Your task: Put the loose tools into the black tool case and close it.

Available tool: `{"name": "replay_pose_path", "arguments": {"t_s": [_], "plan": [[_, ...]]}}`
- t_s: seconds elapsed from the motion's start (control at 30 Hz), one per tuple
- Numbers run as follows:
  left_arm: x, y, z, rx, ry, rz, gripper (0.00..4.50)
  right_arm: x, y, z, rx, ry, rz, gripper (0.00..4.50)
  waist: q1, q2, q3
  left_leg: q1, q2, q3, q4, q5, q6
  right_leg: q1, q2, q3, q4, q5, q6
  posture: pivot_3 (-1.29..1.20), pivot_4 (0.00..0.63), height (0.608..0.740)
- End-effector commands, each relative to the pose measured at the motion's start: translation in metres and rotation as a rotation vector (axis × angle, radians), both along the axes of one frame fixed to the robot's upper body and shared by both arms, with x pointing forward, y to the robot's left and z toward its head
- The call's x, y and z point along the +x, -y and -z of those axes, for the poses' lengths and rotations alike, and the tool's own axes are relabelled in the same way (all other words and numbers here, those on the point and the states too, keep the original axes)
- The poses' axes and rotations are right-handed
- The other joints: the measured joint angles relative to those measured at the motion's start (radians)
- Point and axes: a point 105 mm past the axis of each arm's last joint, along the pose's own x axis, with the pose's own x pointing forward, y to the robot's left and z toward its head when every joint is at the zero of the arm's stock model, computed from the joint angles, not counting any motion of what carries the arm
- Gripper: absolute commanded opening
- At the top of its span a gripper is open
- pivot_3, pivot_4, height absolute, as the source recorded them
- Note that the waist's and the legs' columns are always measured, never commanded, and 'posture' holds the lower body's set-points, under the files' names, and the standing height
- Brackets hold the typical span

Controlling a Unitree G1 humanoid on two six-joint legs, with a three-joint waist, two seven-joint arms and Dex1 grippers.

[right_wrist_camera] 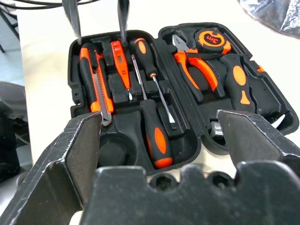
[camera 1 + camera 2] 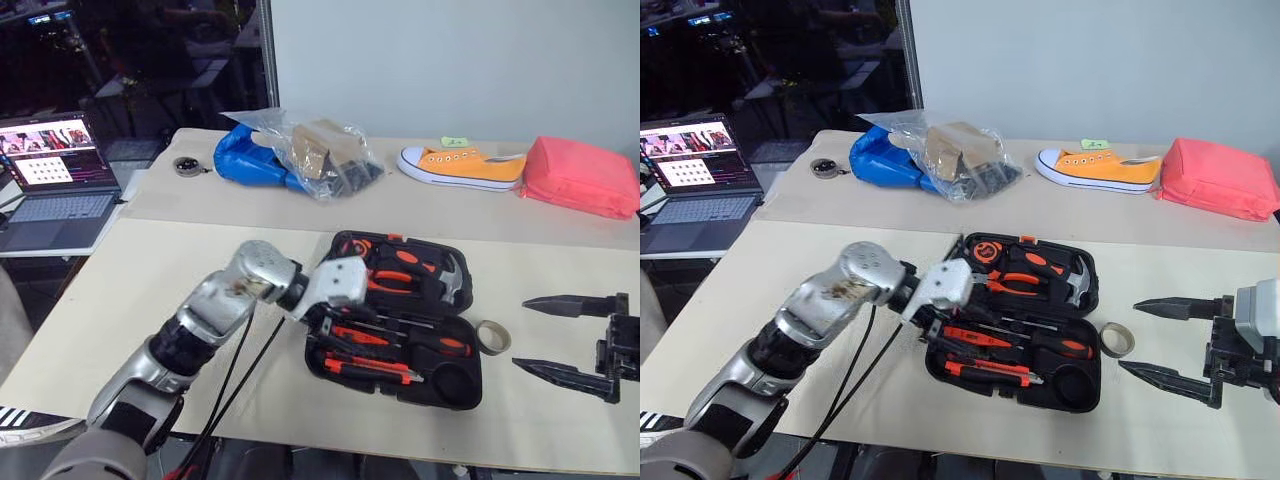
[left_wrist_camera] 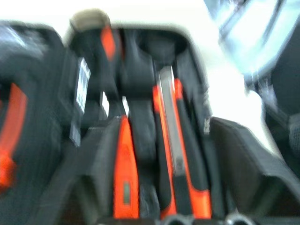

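The black tool case (image 2: 455,385) lies open in the middle of the table. In its near half sit an orange-black utility knife (image 1: 96,79), a thin all-orange screwdriver (image 1: 119,61) and two black-and-orange screwdrivers (image 1: 154,136). Pliers (image 1: 197,70), a hammer (image 1: 236,82) and a tape measure (image 1: 213,40) fill the far half. My left gripper (image 2: 325,328) hovers over the case's left end, above the knife and the thin screwdriver, open and holding nothing. The beige tape roll (image 2: 492,337) lies on the table just right of the case. My right gripper (image 2: 520,335) stands open right beside it.
On the far table are a blue boxing glove, a clear plastic bag (image 2: 325,155), an orange shoe (image 2: 460,165) and a pink pouch (image 2: 580,175). A laptop (image 2: 55,180) sits on a lower surface to the left. A small dark round object (image 2: 187,165) lies near the blue boxing glove.
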Motion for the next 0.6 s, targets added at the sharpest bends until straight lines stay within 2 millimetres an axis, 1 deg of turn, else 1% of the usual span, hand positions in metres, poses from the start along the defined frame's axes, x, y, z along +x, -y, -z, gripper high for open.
{"name": "replay_pose_path", "arguments": {"t_s": [0.03,0.1,0.13,0.17,0.23,0.4,0.47,0.6], "plan": [[-0.005,-0.005,0.018,-0.082,-0.011,-0.024,1.31,0.001,-0.007,-0.006,0.003,0.039,-0.018,4.5,-0.001,0.001,0.0,0.0,0.0,0.0,0.0,0.0,0.0,0.0,0.0,0.0,0.0,0.0,0.0,0.0,0.15,0.74],[-0.002,-0.005,0.034,-0.078,-0.005,-0.057,0.57,0.002,-0.008,-0.006,0.004,0.041,-0.019,4.5,0.002,0.001,0.0,0.001,0.0,0.0,0.0,0.0,0.0,0.0,0.0,0.0,0.0,0.0,0.0,0.0,0.15,0.74],[-0.004,-0.007,0.044,-0.059,-0.01,-0.057,0.26,0.002,-0.009,-0.006,0.004,0.042,-0.02,4.5,0.003,0.0,0.0,0.001,0.0,0.0,0.001,0.0,0.0,0.0,0.0,0.0,0.001,0.0,0.0,0.0,0.15,0.74],[-0.005,-0.009,0.054,-0.036,-0.012,-0.056,0.04,0.002,-0.009,-0.007,0.005,0.043,-0.021,4.5,0.005,0.001,0.0,0.0,0.0,-0.001,0.002,0.0,0.0,0.001,0.0,0.0,0.001,0.001,0.0,0.0,0.15,0.74],[-0.01,-0.013,0.074,0.02,-0.031,-0.045,0.04,0.001,-0.01,-0.008,0.004,0.044,-0.021,4.5,0.005,0.001,0.0,0.001,-0.001,-0.001,0.002,0.0,0.0,0.002,-0.001,-0.001,0.0,0.001,0.001,0.0,0.15,0.74],[-0.015,-0.021,0.114,0.169,-0.031,-0.022,0.04,0.0,-0.009,-0.009,0.0,0.041,-0.02,4.5,0.004,0.002,-0.002,0.004,-0.001,-0.001,0.002,0.0,0.0,0.007,-0.001,-0.001,-0.001,0.001,0.001,0.0,0.15,0.74],[-0.017,-0.023,0.127,0.218,-0.023,-0.012,0.04,-0.001,-0.01,-0.009,-0.001,0.04,-0.023,4.5,0.005,0.002,-0.002,0.009,-0.001,-0.001,0.002,0.0,0.0,0.013,-0.001,-0.001,-0.002,0.0,0.002,0.0,0.15,0.74],[-0.013,-0.029,0.142,0.293,-0.007,-0.005,0.04,-0.001,-0.011,-0.008,-0.009,0.04,-0.01,4.5,0.005,0.003,-0.004,0.016,0.0,0.0,0.002,0.0,0.0,0.019,-0.002,0.0,-0.002,-0.003,0.007,0.0,0.15,0.74]]}}
